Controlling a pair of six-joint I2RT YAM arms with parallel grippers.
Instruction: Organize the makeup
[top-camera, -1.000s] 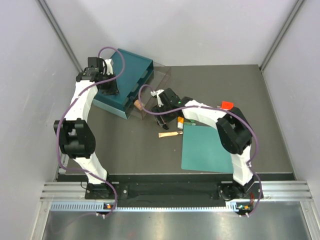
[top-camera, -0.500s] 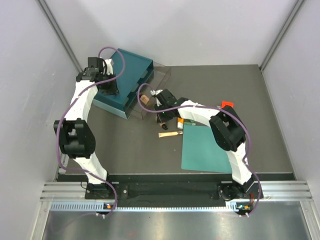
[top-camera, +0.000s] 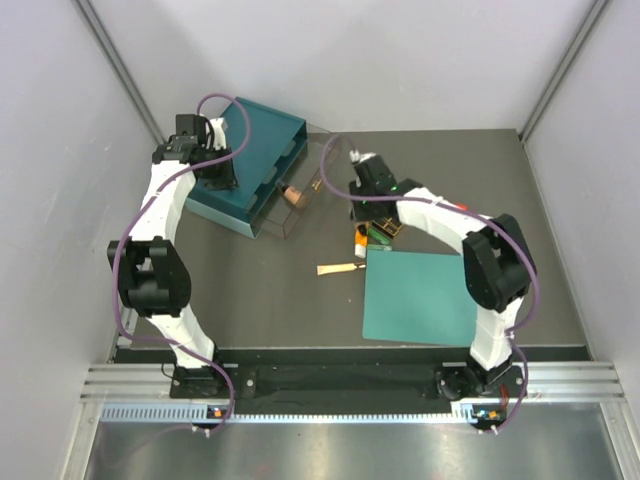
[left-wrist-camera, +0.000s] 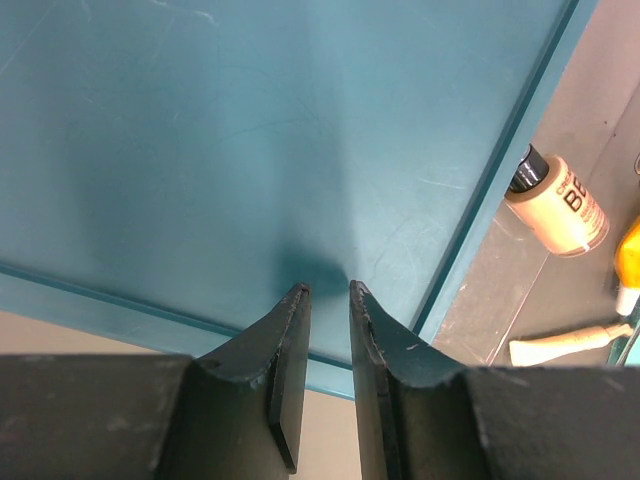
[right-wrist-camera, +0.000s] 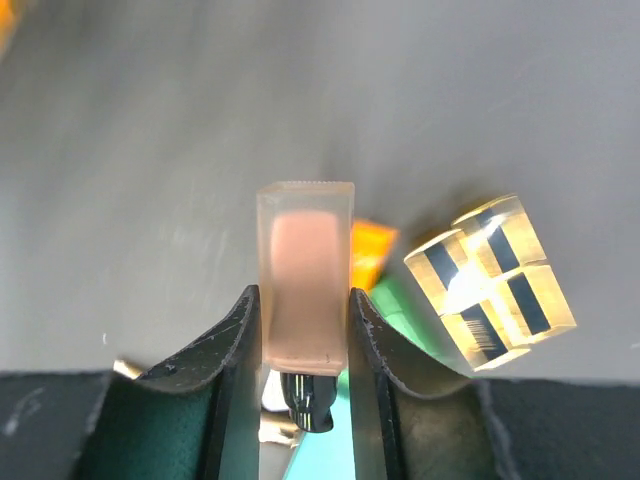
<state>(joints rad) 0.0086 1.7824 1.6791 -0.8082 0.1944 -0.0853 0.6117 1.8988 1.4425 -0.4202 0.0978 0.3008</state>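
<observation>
Your right gripper (right-wrist-camera: 300, 330) pinches a pink clear-cased bottle (right-wrist-camera: 303, 275), likely bound for the clear drawer (top-camera: 300, 185), while your left gripper (left-wrist-camera: 328, 300), nearly pressed together and empty, steadies the teal organizer (left-wrist-camera: 250, 130) beside that drawer.

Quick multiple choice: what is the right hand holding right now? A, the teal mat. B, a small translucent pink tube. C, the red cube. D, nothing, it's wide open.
B: in the right wrist view the right hand has both fingers pressed against the sides of a translucent pink tube, dark cap pointing down.

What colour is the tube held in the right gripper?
Translucent pale pink tube, clearest in the right wrist view.
</observation>
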